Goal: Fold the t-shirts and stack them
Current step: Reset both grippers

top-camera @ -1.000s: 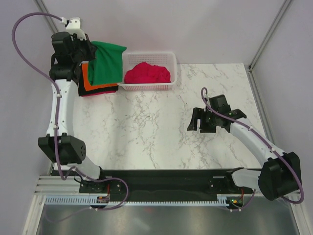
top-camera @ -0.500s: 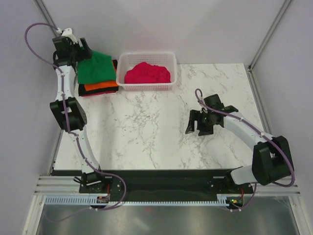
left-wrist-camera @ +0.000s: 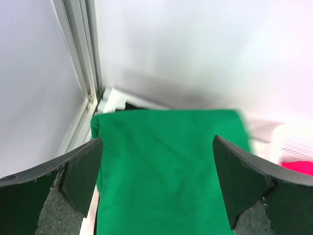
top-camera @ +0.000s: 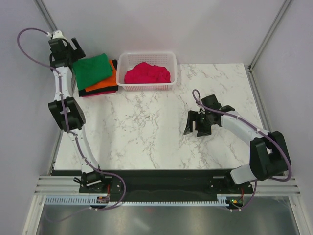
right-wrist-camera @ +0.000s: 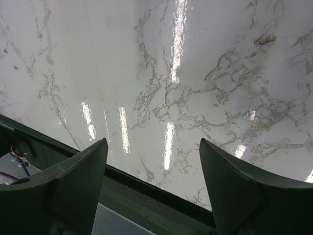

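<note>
A folded bright green t-shirt (top-camera: 93, 70) (left-wrist-camera: 171, 166) lies on top of a stack at the table's far left corner, over an orange t-shirt (top-camera: 105, 83) and a dark one (top-camera: 98, 92). My left gripper (top-camera: 74, 50) (left-wrist-camera: 157, 147) hovers just left of and above the stack, open, with nothing between its fingers. A crumpled magenta-pink t-shirt (top-camera: 147, 73) sits in the white lattice basket (top-camera: 146, 87). My right gripper (top-camera: 195, 123) (right-wrist-camera: 154, 147) stands open and empty over bare marble at the right of the table.
The basket stands right next to the stack. A metal corner post (left-wrist-camera: 80, 54) and the grey walls close in behind the left gripper. The black base rail (top-camera: 161, 178) runs along the near edge and shows under the right gripper (right-wrist-camera: 146, 196).
The left gripper has opened and let go of the green t-shirt, which now lies flat on the stack. That arm has drawn back toward the far left corner. The right arm shifted slightly left.
</note>
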`<action>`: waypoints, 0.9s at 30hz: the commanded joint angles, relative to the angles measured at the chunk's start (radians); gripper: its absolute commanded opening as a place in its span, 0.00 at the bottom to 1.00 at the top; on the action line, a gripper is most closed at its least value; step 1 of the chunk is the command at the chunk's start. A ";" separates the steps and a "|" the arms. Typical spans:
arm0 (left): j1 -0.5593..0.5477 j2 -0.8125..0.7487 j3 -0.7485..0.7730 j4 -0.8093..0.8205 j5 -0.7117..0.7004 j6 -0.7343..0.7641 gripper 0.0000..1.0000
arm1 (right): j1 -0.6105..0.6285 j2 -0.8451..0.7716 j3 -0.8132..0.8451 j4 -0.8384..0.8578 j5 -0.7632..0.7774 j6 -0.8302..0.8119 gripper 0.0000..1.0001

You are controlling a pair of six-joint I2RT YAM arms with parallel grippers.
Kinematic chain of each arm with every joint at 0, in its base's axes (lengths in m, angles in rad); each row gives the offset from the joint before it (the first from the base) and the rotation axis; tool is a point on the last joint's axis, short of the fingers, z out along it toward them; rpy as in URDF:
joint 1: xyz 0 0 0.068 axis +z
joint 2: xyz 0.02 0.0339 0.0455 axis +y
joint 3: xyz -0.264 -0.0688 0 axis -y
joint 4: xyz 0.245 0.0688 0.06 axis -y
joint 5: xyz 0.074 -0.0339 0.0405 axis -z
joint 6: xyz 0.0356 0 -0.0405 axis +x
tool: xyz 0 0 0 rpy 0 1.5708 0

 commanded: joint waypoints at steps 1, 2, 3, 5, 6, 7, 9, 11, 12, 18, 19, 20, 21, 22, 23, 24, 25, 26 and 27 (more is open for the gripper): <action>-0.014 -0.224 -0.028 0.068 -0.051 -0.038 1.00 | 0.025 -0.074 0.036 0.004 -0.011 0.006 0.84; -0.018 -0.244 -0.047 0.070 -0.048 -0.037 1.00 | 0.029 -0.081 0.035 -0.002 -0.008 0.006 0.84; -0.023 -0.284 -0.088 0.070 -0.054 -0.029 1.00 | 0.032 -0.097 0.032 -0.005 -0.007 0.006 0.84; -0.048 -0.318 -0.140 0.068 -0.065 -0.014 1.00 | 0.037 -0.112 0.023 -0.007 -0.005 0.011 0.84; -0.060 -0.338 -0.169 0.065 -0.068 -0.007 1.00 | 0.037 -0.127 0.015 -0.005 -0.004 0.012 0.84; -0.087 -0.374 -0.229 0.064 -0.071 -0.003 1.00 | 0.040 -0.134 0.003 -0.002 0.004 0.017 0.84; -0.124 -0.420 -0.331 0.053 -0.076 0.008 1.00 | 0.038 -0.141 -0.006 0.007 0.013 0.023 0.84; -0.175 -0.499 -0.401 0.036 -0.068 -0.010 1.00 | 0.041 -0.141 -0.003 0.013 0.015 0.029 0.84; -0.189 -0.526 -0.474 0.024 -0.029 -0.070 1.00 | 0.041 -0.141 0.004 0.018 0.015 0.029 0.85; -0.267 -0.864 -0.920 0.010 0.169 -0.257 1.00 | 0.061 -0.173 0.033 0.021 0.021 0.032 0.85; -0.273 -0.902 -0.985 0.037 0.207 -0.268 1.00 | 0.063 -0.181 0.030 0.015 0.019 0.034 0.85; -0.272 -0.983 -1.052 0.050 0.243 -0.282 1.00 | 0.066 -0.196 0.027 0.013 0.016 0.032 0.85; -0.272 -1.014 -1.161 0.050 0.295 -0.282 1.00 | 0.068 -0.207 0.012 0.013 0.016 0.037 0.85; -0.272 -1.054 -1.211 0.038 0.309 -0.282 1.00 | 0.072 -0.218 0.001 0.016 0.018 0.042 0.86; -0.272 -1.088 -1.255 0.025 0.318 -0.271 1.00 | 0.072 -0.241 -0.008 0.018 0.018 0.046 0.86; -0.272 -1.161 -1.335 0.004 0.323 -0.265 1.00 | 0.075 -0.252 -0.026 0.020 0.021 0.046 0.86; -0.272 -1.199 -1.376 -0.008 0.323 -0.267 1.00 | 0.080 -0.264 -0.034 0.020 0.026 0.055 0.87; -0.272 -1.238 -1.415 -0.033 0.329 -0.253 1.00 | 0.080 -0.285 -0.042 0.020 0.026 0.058 0.87; -0.272 -1.326 -1.479 -0.053 0.329 -0.250 1.00 | 0.086 -0.296 -0.057 0.020 0.027 0.063 0.88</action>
